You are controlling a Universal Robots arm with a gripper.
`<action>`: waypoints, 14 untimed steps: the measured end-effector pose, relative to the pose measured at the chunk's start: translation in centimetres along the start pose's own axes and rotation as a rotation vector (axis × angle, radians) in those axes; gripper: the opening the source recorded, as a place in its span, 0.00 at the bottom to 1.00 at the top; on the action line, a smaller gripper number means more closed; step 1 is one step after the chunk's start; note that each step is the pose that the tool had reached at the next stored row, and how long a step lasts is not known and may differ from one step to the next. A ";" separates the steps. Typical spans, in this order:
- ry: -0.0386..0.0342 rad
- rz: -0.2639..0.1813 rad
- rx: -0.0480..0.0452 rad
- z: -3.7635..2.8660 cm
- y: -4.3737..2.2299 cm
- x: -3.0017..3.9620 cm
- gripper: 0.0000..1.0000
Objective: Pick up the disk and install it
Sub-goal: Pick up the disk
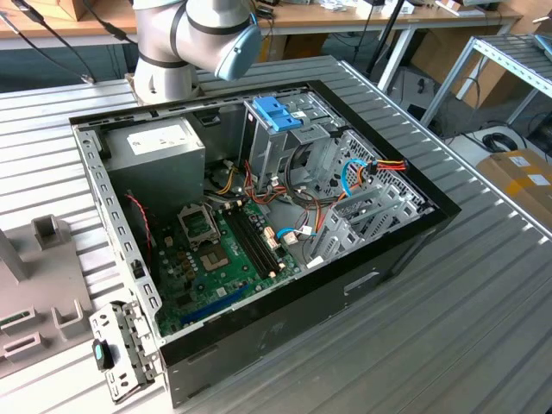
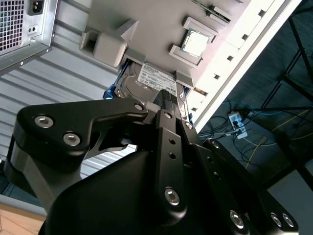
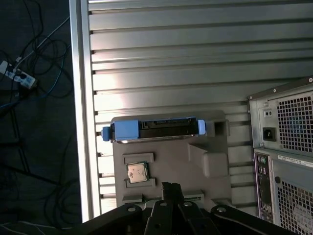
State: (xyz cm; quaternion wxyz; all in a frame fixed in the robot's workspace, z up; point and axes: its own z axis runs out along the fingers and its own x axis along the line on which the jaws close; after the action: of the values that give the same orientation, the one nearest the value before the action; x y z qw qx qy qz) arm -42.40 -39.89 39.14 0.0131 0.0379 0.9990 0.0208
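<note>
The disk [image 3: 154, 129], dark with a bright blue carrier rail, sits in a slot at one end of a grey fixture block [image 3: 205, 164] on the ribbed metal table. In the second wrist view the disk [image 2: 149, 81] shows its labelled face, with its near edge hidden behind my gripper. My black gripper [image 3: 172, 188] hangs over the fixture, short of the disk, and its links meet at one tip. It is shut and holds nothing. In the second wrist view the gripper [image 2: 159, 110] overlaps the disk's near edge.
A processor chip [image 3: 137, 172] rests in a pocket of the fixture. The open computer case [image 1: 259, 216] lies on the table, with a drive cage under a light blue tab [image 1: 276, 112]. Its rear panel [image 3: 288, 161] stands beside the fixture. The table edge [image 3: 78, 122] drops to a cabled floor.
</note>
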 end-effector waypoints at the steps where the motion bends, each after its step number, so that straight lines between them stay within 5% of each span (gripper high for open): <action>1: 0.0000 -0.001 -0.0001 0.00 0.00 0.00 0.10; 14: 0.0071 -0.169 -0.0042 0.01 0.00 0.00 0.10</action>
State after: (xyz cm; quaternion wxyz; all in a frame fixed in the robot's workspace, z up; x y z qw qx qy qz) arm -42.40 -39.89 39.14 0.0113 -0.0466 0.9986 0.0218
